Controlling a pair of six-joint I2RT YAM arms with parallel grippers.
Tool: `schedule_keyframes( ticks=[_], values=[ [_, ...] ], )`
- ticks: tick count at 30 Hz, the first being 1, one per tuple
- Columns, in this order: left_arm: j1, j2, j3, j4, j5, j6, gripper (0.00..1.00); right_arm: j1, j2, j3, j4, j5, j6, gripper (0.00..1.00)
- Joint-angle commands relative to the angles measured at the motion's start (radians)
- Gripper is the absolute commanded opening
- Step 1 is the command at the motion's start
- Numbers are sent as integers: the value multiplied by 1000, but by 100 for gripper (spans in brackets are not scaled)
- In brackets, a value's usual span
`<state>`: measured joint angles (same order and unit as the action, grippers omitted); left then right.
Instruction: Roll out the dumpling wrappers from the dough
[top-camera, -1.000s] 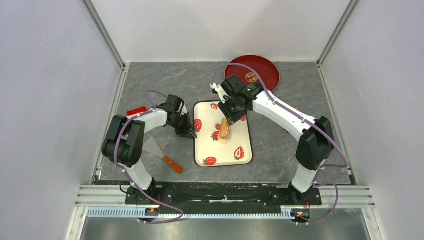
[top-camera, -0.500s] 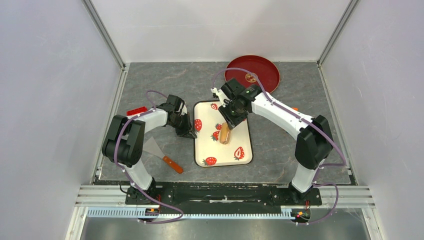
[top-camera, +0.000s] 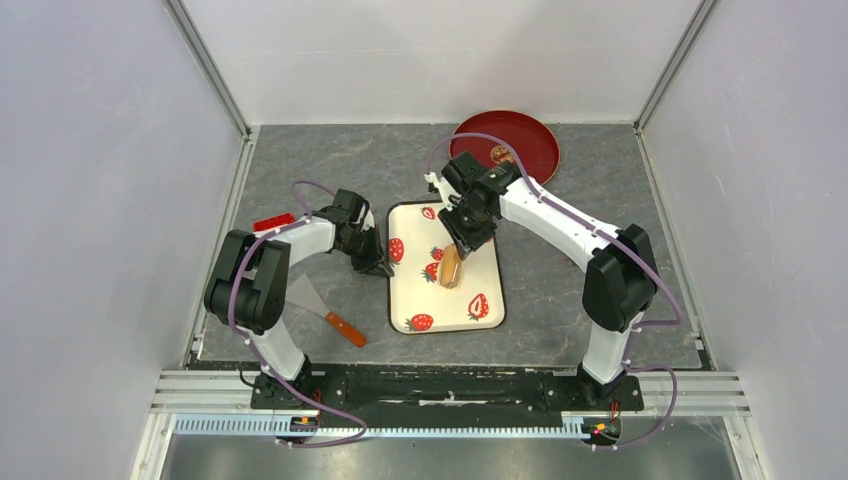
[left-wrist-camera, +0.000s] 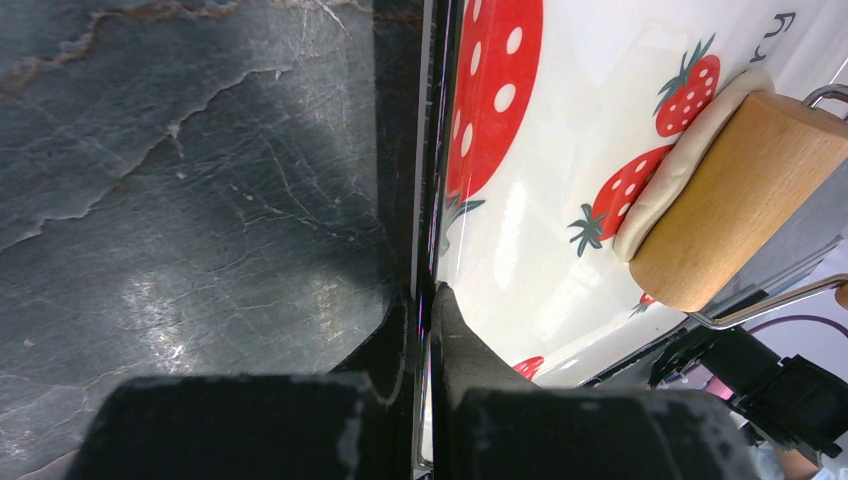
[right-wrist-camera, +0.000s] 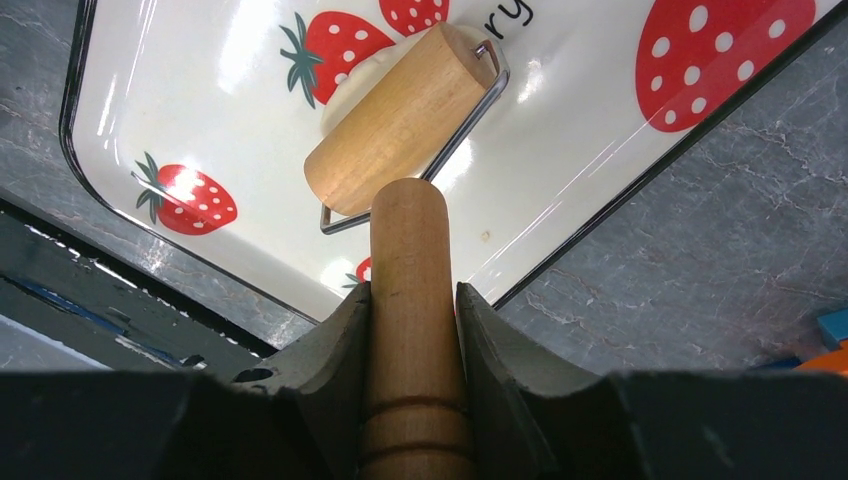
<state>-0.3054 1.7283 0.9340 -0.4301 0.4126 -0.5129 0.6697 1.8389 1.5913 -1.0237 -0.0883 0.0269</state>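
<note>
A white strawberry-print tray (top-camera: 478, 283) lies mid-table. My right gripper (top-camera: 463, 243) is shut on the wooden handle (right-wrist-camera: 409, 300) of a roller. The roller's drum (top-camera: 450, 266) rests on a pale cream dough sheet (left-wrist-camera: 690, 150) on the tray; only the dough's edge shows beside the drum (right-wrist-camera: 400, 120). My left gripper (top-camera: 380, 266) is shut on the tray's left rim (left-wrist-camera: 428, 200), pinching it between both fingers (left-wrist-camera: 465, 345). No separate round wrapper discs are in view.
A red plate (top-camera: 530, 140) with a gold emblem stands at the back right. A scraper with an orange handle (top-camera: 330, 315) lies near the left arm base. A small red object (top-camera: 272, 221) lies at the left. Blue and orange items (right-wrist-camera: 828, 345) show at the right wrist view's edge.
My right gripper has rolled the drum a little toward the near side of the tray. The left gripper has stayed on the tray rim.
</note>
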Motion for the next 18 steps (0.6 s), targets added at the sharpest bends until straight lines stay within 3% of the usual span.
schedule_keyframes(
  ticks=[1,18],
  values=[
    [-30,51,-15,13,-100,32,2,-15,118,-70,-60,119,-12,0],
    [-34,52,-13,9,-102,31,2,-6,134,-185,33,57,-15,0]
  ],
)
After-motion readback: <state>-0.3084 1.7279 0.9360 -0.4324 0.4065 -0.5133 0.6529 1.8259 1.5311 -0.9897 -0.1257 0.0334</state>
